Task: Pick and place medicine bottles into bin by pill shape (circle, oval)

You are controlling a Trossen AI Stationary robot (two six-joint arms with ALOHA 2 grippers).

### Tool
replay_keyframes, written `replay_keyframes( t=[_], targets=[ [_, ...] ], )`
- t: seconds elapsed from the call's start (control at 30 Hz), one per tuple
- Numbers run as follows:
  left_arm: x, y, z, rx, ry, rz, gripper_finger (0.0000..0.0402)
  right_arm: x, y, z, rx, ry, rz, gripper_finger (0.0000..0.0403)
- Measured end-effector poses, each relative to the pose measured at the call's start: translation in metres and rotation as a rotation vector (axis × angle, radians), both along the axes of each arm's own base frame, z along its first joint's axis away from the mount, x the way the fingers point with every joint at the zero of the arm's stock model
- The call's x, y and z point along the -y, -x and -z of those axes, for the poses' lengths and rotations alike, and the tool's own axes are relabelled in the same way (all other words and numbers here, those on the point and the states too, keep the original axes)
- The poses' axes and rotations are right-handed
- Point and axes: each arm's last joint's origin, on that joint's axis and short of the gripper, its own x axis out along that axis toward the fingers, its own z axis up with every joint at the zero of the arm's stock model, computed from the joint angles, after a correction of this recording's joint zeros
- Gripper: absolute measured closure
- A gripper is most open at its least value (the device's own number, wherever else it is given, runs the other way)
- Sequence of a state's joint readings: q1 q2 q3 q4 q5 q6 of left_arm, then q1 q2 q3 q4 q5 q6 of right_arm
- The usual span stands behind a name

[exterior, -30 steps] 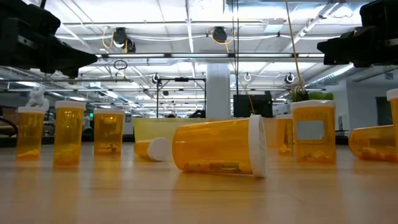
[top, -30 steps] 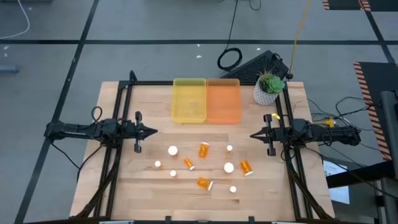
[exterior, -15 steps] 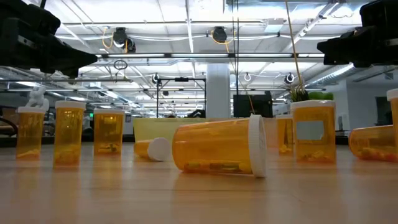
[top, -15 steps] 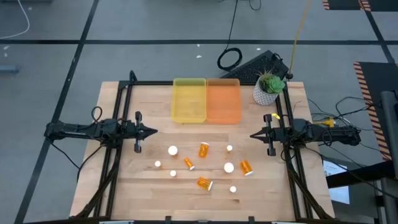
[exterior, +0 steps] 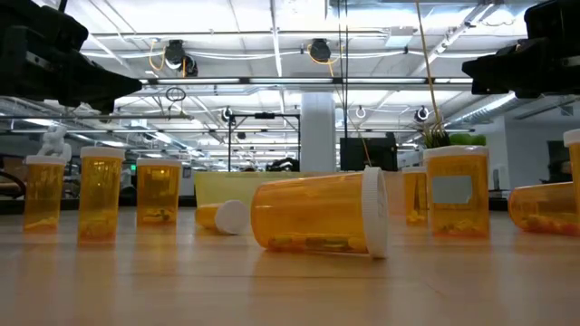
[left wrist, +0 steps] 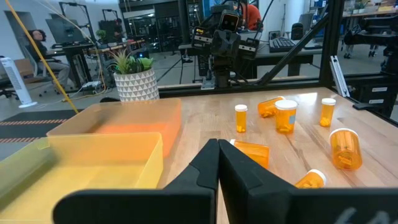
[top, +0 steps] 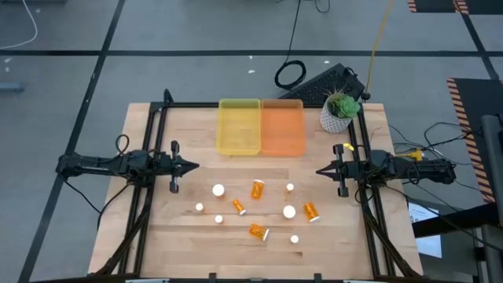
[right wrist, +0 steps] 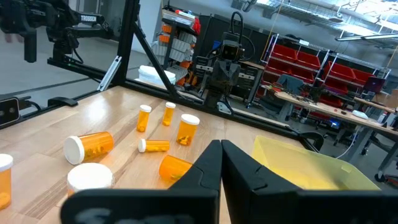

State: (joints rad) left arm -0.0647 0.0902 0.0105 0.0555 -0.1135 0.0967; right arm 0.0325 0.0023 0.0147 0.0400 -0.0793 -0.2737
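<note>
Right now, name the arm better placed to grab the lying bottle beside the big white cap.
Right. The right gripper sits nearer that bottle than the left gripper. Both grippers are shut and idle.

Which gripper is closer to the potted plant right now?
Right. The right gripper sits at the table's right edge, just below the potted plant in the high view. The left gripper is across the table, beyond both trays, much farther away.
</note>
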Motion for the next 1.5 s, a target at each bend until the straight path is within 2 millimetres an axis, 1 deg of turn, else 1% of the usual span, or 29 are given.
replay_keyframes(
  t=[0.5, 0.77, 0.9, 1.07, 1.2, 1.3, 1.4, 1.5],
  targets=[
    [0.000, 0.000, 0.000, 0.000, 0.000, 0.000, 0.0392, 0.000, 0.000, 0.000, 0.000, -0.003, 0.000, 0.0403],
    [0.000, 0.000, -0.002, 0.026, 0.002, 0.000, 0.0392, 0.000, 0.000, 0.000, -0.008, -0.086, -0.003, 0.0403],
    [0.000, 0.000, -0.003, 0.028, -0.001, 0.000, 0.0392, 0.000, 0.000, 0.000, -0.008, -0.083, -0.003, 0.0403],
    [0.000, 0.000, -0.003, 0.033, 0.053, 0.000, 0.0392, 0.000, 0.000, 0.000, -0.007, -0.078, -0.003, 0.0403],
    [-0.001, 0.000, -0.008, 0.089, 0.149, -0.034, 0.0392, 0.000, 0.000, 0.000, -0.008, -0.078, -0.003, 0.0403],
    [-0.001, 0.001, -0.019, 0.116, 0.171, -0.035, 0.0397, 0.000, 0.000, 0.000, -0.007, -0.078, -0.003, 0.0403],
    [0.000, 0.001, -0.040, 0.124, 0.173, -0.034, 0.0398, 0.000, 0.000, 0.000, -0.007, -0.078, -0.002, 0.0403],
    [0.000, 0.002, -0.065, 0.095, 0.174, -0.035, 0.0399, 0.000, 0.000, 0.000, -0.007, -0.078, -0.002, 0.0403]
  ],
)
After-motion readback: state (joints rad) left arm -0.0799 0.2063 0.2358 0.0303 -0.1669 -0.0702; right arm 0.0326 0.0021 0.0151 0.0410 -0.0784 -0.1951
